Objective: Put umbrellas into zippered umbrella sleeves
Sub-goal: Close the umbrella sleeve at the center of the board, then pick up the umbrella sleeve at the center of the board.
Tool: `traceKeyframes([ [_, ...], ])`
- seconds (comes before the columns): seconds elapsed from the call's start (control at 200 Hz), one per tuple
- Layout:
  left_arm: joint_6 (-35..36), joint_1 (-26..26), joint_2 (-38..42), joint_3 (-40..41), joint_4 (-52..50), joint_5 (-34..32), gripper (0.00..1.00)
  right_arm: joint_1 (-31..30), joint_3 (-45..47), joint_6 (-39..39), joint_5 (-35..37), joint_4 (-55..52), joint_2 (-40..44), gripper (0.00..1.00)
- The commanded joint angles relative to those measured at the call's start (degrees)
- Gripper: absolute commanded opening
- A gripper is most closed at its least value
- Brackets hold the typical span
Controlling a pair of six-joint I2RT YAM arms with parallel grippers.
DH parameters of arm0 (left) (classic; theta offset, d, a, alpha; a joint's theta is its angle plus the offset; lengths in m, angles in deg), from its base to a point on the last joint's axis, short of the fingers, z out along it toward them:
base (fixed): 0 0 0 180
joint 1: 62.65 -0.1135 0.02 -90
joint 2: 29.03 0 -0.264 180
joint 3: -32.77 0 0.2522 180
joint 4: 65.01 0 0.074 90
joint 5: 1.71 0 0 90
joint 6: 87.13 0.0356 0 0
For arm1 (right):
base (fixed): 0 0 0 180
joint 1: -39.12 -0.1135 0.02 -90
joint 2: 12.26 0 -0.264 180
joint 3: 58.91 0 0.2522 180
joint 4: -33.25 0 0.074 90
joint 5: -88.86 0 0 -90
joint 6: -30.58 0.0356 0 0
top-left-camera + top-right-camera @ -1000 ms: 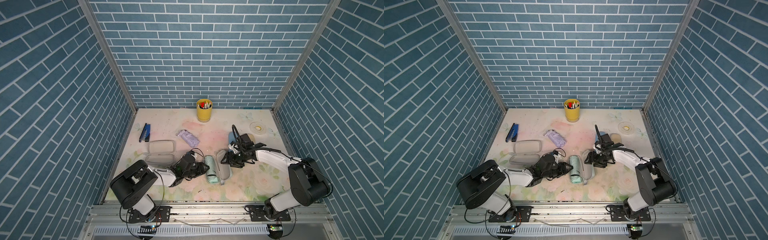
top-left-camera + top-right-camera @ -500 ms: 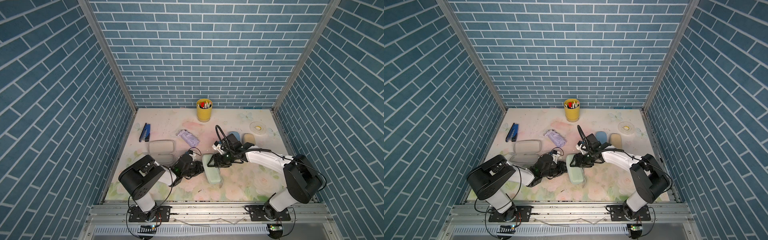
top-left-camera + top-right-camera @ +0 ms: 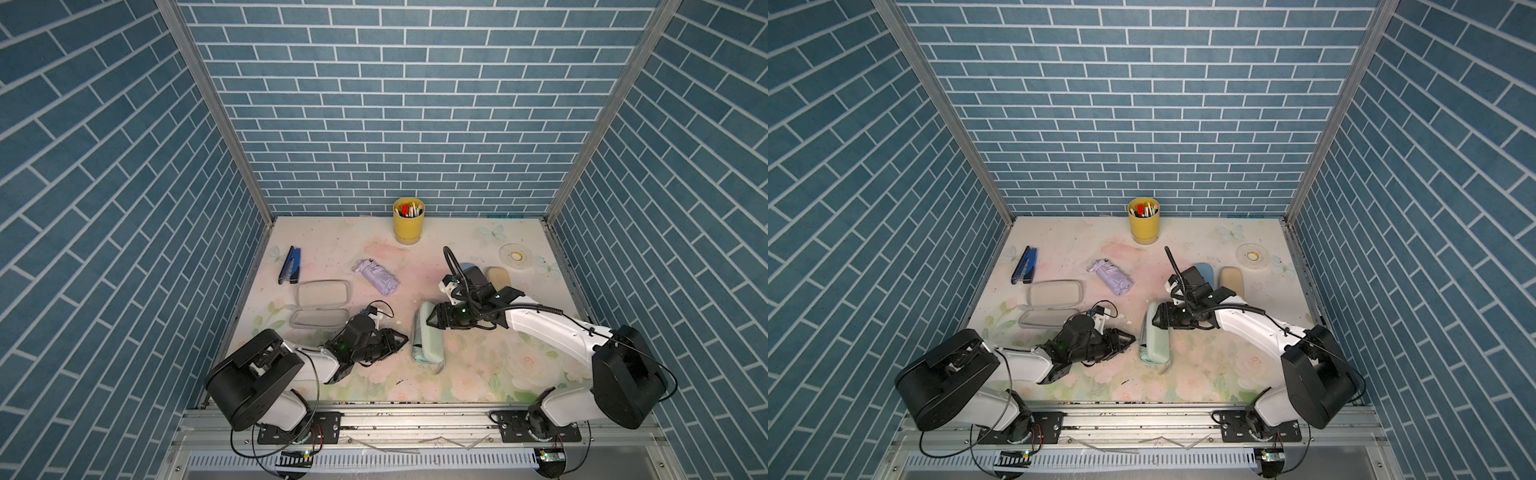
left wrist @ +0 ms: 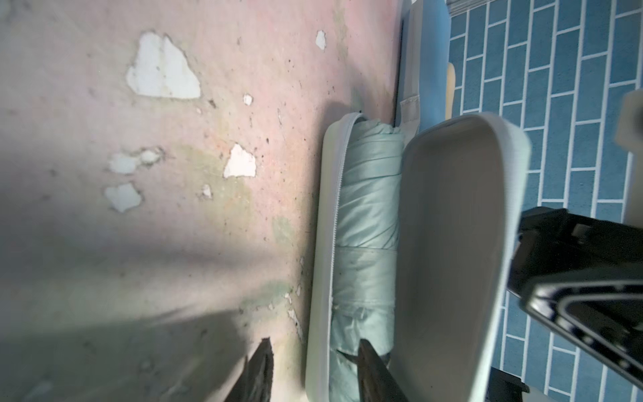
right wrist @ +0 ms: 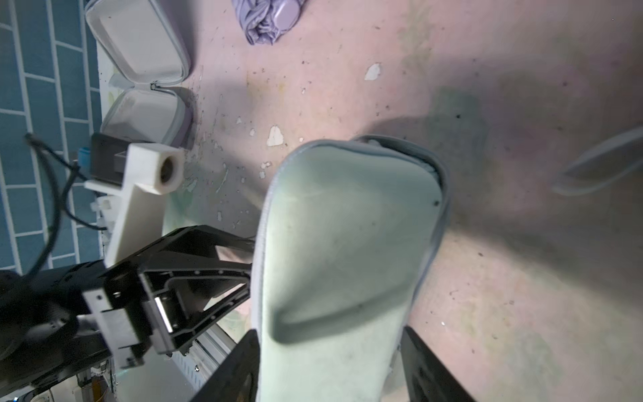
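Mint sleeve (image 3: 428, 347) half shut
Right gripper (image 3: 431, 321) clamps lid (image 4: 452, 243); left gripper (image 3: 404, 338), at sleeve's 9 o'clock, gapes by umbrella (image 4: 368, 215).

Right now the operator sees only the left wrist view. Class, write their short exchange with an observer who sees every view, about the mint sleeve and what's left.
Operator: Who holds up the lid of the mint sleeve?
Observer: The right fingers hold it by both side edges.
Operator: Any umbrella outside a sleeve?
Observer: The lilac umbrella lies loose on the table.
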Motion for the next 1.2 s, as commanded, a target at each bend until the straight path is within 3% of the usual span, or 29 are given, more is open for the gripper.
traceKeyframes([
  [0.0, 1.39, 0.07, 5.33, 0.11, -6.95, -1.64, 0.42, 0.49, 1.99, 1.57, 0.97, -1.40, 1.20, 0.65],
  [0.125, 6.95, 0.65, 9.85, -2.73, -15.66, -2.33, 0.53, 0.47, 3.25, 4.13, 1.62, 1.93, 0.58, 0.62],
  [0.205, 8.66, 1.33, 9.73, -3.83, -16.26, -1.23, 0.64, 0.18, 2.97, 5.72, 2.87, 3.51, -0.97, 0.60],
  [0.315, 10.32, 2.92, 8.91, -4.98, -16.36, -0.91, 0.72, -0.36, 2.51, 8.15, 7.39, 3.47, -3.06, 0.58],
  [0.465, 13.80, 5.39, 3.06, -9.47, -17.60, -0.56, 0.74, -1.70, 1.48, 11.74, 12.48, 5.08, -6.60, 0.55],
  [0.57, 15.17, 5.53, -1.58, -11.01, -17.65, 0.01, 0.74, -2.91, 0.77, 12.58, 12.39, 6.07, -8.01, 0.54],
  [0.705, 17.02, 5.40, -5.02, -11.12, -18.83, -0.90, 0.67, -1.17, 2.45, 10.12, 10.58, 4.14, -4.55, 0.55],
  [0.835, 16.48, 5.18, -6.59, -10.71, -16.19, 0.04, 0.61, 4.35, 5.59, 6.32, -6.84, 6.78, -2.23, 0.68],
  [0.895, 16.27, 5.18, -6.89, -10.77, -15.37, 0.40, 0.57, 5.02, 6.57, 4.34, -11.47, 7.58, -3.31, 0.71],
  [1.195, 16.03, 4.27, -10.31, -8.71, -13.23, 1.38, 0.41, 7.59, 7.20, -0.24, -18.88, 14.85, -11.89, 0.71],
])
